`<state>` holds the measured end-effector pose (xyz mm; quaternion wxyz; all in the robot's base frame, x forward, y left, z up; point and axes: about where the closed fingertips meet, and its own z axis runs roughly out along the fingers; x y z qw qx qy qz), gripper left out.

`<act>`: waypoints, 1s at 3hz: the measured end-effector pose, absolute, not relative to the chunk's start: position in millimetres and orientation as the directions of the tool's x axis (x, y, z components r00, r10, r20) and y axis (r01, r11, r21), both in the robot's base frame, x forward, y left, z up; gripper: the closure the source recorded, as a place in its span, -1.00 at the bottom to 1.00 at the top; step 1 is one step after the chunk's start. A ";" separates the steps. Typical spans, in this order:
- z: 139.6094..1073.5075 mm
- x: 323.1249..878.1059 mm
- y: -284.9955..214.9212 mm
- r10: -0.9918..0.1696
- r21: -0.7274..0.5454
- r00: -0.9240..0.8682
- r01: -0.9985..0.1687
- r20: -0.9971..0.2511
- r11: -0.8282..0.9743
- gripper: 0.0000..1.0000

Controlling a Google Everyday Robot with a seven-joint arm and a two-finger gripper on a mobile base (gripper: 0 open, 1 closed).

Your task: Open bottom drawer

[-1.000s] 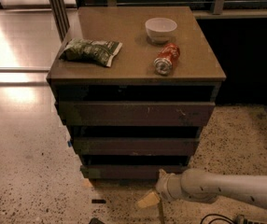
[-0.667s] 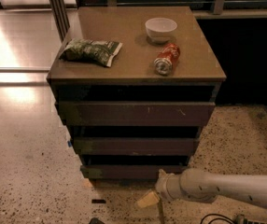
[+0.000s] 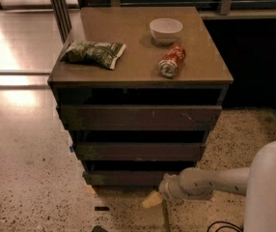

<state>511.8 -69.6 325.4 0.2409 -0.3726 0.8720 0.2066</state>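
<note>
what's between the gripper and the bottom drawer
Only a strip of speckled floor, in the camera view; the gripper hangs low just before the bottom drawer.

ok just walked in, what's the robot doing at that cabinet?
The robot's arm reaches in from the lower right, close to the floor. The gripper sits just in front of the bottom drawer, toward its right end. I can't tell whether it is touching the front. The drawer doesn't look pulled out, and none of its inside shows. On the cabinet top are a chip bag, a white bowl and a soda can lying on its side.
</note>
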 end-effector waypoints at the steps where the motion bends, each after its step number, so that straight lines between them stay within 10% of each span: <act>1: 325.4 511.8 -69.6 -0.550 0.181 -0.606 -0.749 -0.574 0.637 -1.00; 3: 243.8 563.3 -66.5 -0.612 0.178 -0.601 -0.773 -0.514 0.609 -1.00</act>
